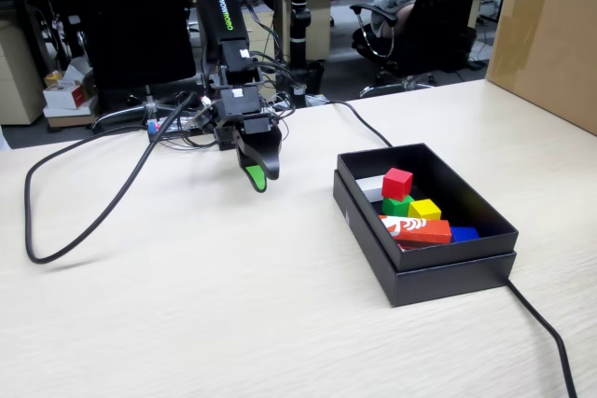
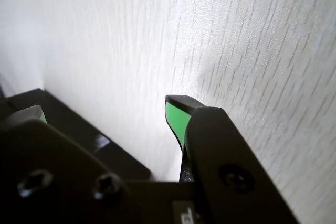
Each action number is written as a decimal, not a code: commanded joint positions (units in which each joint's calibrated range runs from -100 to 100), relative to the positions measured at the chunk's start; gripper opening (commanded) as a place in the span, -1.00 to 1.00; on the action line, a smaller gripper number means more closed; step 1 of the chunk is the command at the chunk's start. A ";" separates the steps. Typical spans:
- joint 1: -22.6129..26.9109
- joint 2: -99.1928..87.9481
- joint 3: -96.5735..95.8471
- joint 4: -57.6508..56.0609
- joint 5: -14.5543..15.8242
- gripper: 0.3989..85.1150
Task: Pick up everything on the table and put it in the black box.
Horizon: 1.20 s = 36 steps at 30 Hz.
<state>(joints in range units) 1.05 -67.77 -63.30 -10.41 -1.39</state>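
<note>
The black box [image 1: 366, 208] sits right of centre on the table [image 1: 233, 305] in the fixed view. Inside it, a red cube [image 1: 397, 183] rests on top of a green cube [image 1: 396, 206], with a yellow cube [image 1: 425, 209] beside them. My gripper [image 1: 257, 174] hangs just above the table, left of the box and apart from it. The wrist view shows my gripper [image 2: 105, 115] open, its green pads [image 2: 176, 118] wide apart with nothing between them. The box's dark wall [image 2: 68, 116] crosses the lower left there.
The box also holds a long red-and-white block [image 1: 417, 228], a blue piece [image 1: 464, 233] and a white block [image 1: 372, 195]. A brown carton [image 1: 550, 34] stands at the back right. Black cables loop across the table at left [image 1: 93, 221] and run off at right [image 1: 550, 342].
</note>
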 commanded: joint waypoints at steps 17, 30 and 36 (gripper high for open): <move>2.54 -16.86 -28.08 23.85 2.00 0.12; 2.10 -18.92 -32.98 23.85 2.59 0.13; 1.86 -19.27 -33.34 23.76 2.59 0.13</move>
<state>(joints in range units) 3.05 -86.93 -95.89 13.82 1.00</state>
